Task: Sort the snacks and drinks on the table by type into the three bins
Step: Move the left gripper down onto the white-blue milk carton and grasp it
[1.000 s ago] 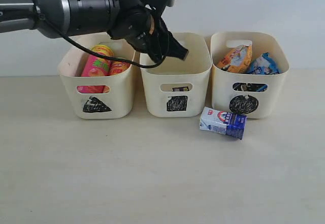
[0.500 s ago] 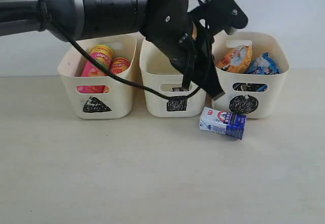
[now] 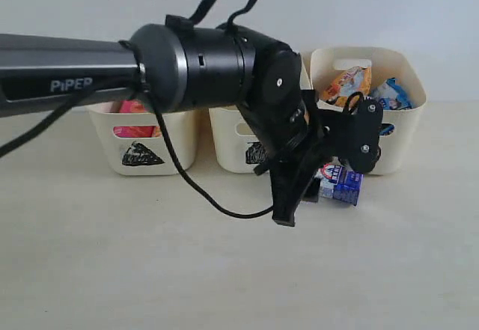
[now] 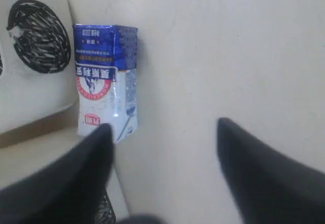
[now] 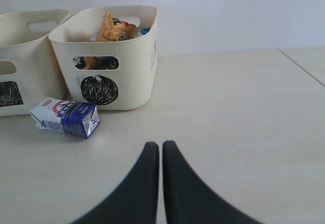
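The white-blue carton (image 3: 343,181) (image 4: 104,82) (image 5: 65,117) lies on its side on the table (image 3: 112,263), just in front of the circle bin (image 3: 400,105) (image 5: 137,56). My left gripper (image 3: 305,197) (image 4: 163,127) hangs low beside it, open, with one fingertip at the carton's end and bare table between the fingers. The orange packet (image 3: 346,83) and blue packet (image 3: 391,94) sit in the circle bin. A bit of the pink tube (image 3: 131,108) shows in the triangle bin (image 3: 142,147). The yellow tube and the dark purple carton are hidden. My right gripper (image 5: 161,145) is shut and empty.
My left arm (image 3: 209,68) crosses the view and covers most of the square bin (image 3: 228,139) (image 5: 25,66). A pale wall stands behind the bins. In the right wrist view a table edge or seam (image 5: 302,66) runs at the far side.
My left arm swung from above the square bin down and to the right, ending low over the table beside the white-blue carton. The carton has not moved.
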Tool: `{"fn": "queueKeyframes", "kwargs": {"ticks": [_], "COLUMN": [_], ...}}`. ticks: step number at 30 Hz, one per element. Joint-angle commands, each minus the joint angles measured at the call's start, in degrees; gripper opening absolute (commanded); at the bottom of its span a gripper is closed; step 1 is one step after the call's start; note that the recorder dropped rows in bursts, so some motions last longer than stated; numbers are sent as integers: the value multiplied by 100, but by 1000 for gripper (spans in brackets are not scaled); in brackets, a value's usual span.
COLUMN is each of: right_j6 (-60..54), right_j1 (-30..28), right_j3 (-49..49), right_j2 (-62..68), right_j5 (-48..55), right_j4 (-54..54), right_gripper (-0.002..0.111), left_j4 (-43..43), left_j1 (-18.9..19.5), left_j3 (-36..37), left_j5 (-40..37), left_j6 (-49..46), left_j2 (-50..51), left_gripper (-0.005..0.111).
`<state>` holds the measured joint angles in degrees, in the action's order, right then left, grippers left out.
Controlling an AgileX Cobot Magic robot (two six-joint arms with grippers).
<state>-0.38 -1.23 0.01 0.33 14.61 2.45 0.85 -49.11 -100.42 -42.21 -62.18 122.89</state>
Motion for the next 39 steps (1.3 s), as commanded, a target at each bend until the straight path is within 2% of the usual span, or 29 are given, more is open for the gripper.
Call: {"fn": "queueKeyframes", "kwargs": {"ticks": [1, 4, 9, 12, 22, 31, 39], "right_j6": [7, 7, 7, 7, 7, 7, 7], "right_j1": [7, 7, 7, 7, 7, 7, 7], "right_j3": [-1, -1, -1, -1, -1, -1, -1], "right_j2": [-33, -33, -33, -33, -33, -33, -33], "right_j5": [-63, -63, -63, -63, -63, -63, -63], "right_j4": [24, 24, 24, 24, 24, 24, 24], "right_gripper": [0, 0, 0, 0, 0, 0, 0], "left_j4": [-45, -8, -23, -143, -361, -498, -623], "left_j1": [-27, 14, 379, 447, 457, 457, 457], "left_j3": [-28, -28, -112, -245, -960, -1180, -1421], "left_j5": [865, 1267, 1290, 1340, 1194, 1147, 910], "left_j6": [191, 214, 887, 944, 896, 896, 896], "left_j2": [258, 495, 801, 883, 1365, 1708, 1971], "left_gripper": [89, 89, 89, 89, 89, 89, 83]}}
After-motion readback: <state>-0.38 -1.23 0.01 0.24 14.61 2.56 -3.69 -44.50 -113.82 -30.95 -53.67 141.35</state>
